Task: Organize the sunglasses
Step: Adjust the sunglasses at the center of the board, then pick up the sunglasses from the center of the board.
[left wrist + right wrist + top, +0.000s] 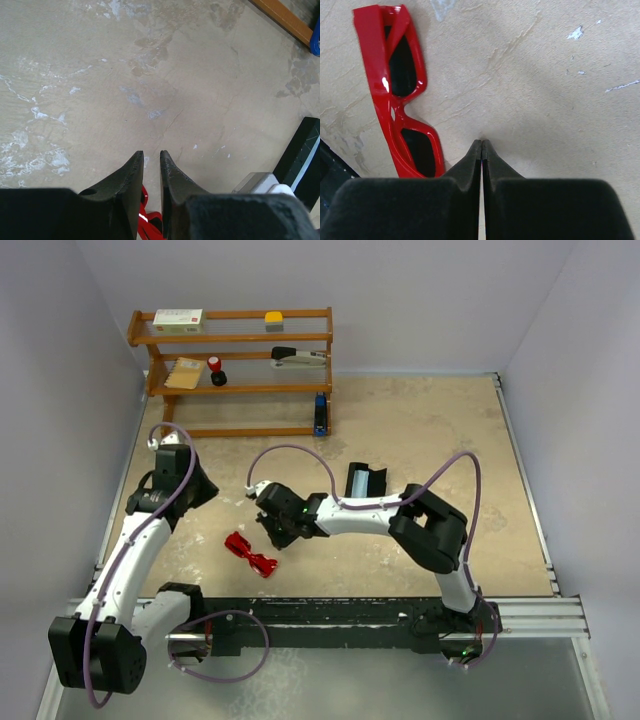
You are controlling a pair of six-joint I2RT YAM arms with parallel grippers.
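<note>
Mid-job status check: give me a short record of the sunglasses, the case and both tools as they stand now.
sunglasses: lying loose on the table, gripped by neither tool
black case: open, set apart from the sunglasses
right tool: shut, empty, tips just beside the sunglasses
left tool: narrowly open, nothing between the tips
progress: sunglasses not yet in the case

white-and-black arms (360,517), purple cables (293,447)

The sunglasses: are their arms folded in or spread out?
Folded. The sunglasses lie flat on the table; no arm sticks out, and one arm lies across behind the upper lens.
</note>
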